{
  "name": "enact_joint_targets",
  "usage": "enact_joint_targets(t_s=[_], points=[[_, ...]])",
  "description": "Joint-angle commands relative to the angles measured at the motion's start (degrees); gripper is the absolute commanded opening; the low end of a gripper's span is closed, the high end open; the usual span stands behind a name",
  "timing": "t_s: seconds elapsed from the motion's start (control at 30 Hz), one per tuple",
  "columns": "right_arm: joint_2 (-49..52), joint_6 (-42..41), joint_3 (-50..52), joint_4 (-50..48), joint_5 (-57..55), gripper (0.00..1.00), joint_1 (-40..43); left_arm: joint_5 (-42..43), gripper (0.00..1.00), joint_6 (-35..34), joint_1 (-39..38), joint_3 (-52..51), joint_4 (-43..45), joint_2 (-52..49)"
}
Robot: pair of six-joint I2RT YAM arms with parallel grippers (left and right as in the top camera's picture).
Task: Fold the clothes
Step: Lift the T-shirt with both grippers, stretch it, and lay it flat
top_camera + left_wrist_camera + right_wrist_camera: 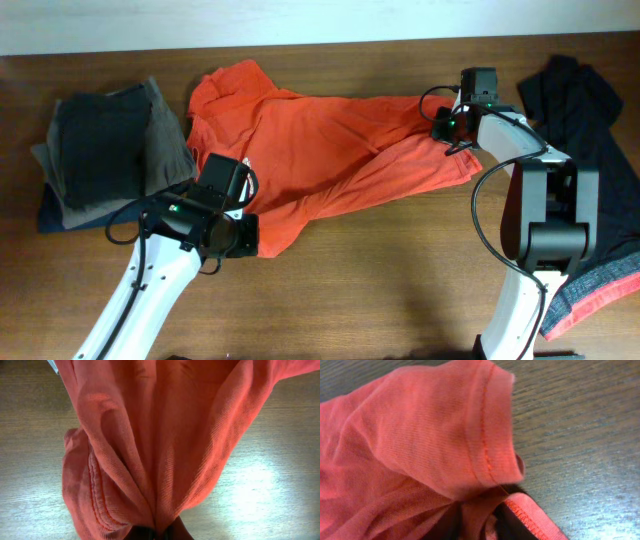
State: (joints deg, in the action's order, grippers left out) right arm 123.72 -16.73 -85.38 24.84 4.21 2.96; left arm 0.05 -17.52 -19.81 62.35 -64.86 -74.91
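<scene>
The red-orange T-shirt (330, 150) lies stretched across the middle of the table, with no lettering showing. My left gripper (240, 238) is at its near-left corner and is shut on a bunch of the cloth (150, 435), which fans out from the jaws (159, 532). My right gripper (447, 128) is at the shirt's far-right end. There a fold of the cloth (420, 435) sits between its closing dark fingers (480, 525), beside a stitched hem (487, 435). A black garment (590, 120) with a grey-and-red hem (600, 285) lies crumpled at the right edge.
A stack of folded dark clothes (100, 150) sits at the left of the table. The right arm reaches in between the shirt and the black garment. Bare wood (380, 290) shows along the front.
</scene>
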Motion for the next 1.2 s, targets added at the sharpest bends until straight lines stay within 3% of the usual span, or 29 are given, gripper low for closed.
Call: enact_joint_targets(t_s=[0.0,0.1,0.33,0.53,0.77,1.03,1.17], points=[[-0.2,-0.3,-0.6,1.1,0.1,0.13,-0.3,0.6,0.01,0.9,0.1,-0.4,0.4,-0.4],[-2.1,-0.3,-1.6,3.5,-0.9,0.04,0.1,0.2,0.01,0.9,0.1,-0.4,0.5,-0.4],[-13.7,-0.1,-6.4,15.6,-4.8,0.04,2.0,-0.9,0.0,0.9,0.8,-0.1,4.9,-0.4],[-28.3,1.4,-8.7,29.6,-9.5,0.04,3.5,-0.2,0.0,1.5,7.5,4.5,4.5,-0.4],[-46.6,2.1,-8.7,39.8,-12.9,0.04,5.5,10.3,0.0,9.8,18.3,16.0,1.7,-0.2],[-63.9,4.5,-10.3,40.3,-14.6,0.04,7.3,10.5,0.0,13.3,25.0,35.6,-8.7,4.5],[-69.8,4.5,-13.4,37.0,-19.2,0.04,7.3,10.7,0.0,13.3,27.7,40.6,-9.0,10.1]])
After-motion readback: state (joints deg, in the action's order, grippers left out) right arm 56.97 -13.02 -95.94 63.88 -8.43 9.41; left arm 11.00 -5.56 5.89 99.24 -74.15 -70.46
